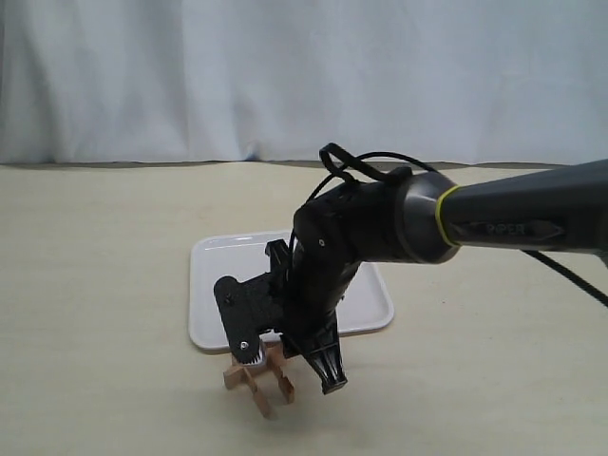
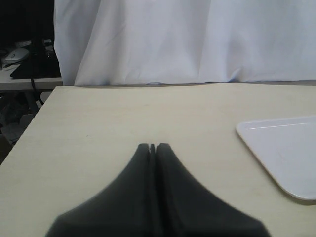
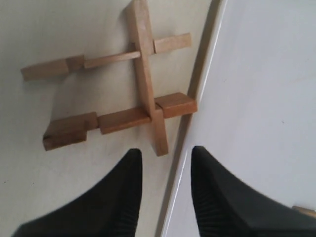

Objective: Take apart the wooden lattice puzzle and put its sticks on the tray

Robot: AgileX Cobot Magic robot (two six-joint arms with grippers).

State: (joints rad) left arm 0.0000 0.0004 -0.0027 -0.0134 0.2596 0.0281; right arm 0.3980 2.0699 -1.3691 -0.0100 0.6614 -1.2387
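Note:
The wooden lattice puzzle point(image 3: 143, 89) lies on the table right beside the tray's rim. Here it shows as one stick crossing two others; it also appears under the arm as the puzzle point(image 1: 261, 385). My right gripper point(image 3: 165, 152) hovers over it, open, with nothing between its fingers. One finger is above the table and the other above the white tray point(image 3: 256, 74). The right gripper point(image 1: 285, 366) points down at the tray's near edge point(image 1: 214, 332). My left gripper point(image 2: 153, 146) is shut and empty above bare table, with a corner of the tray point(image 2: 286, 148) beside it.
The right arm point(image 1: 399, 223) reaches in from the right and hides much of the tray. A small tan sliver point(image 3: 305, 211) shows on the tray at the picture's edge. A white curtain point(image 1: 285, 76) hangs behind the beige table point(image 1: 95, 285).

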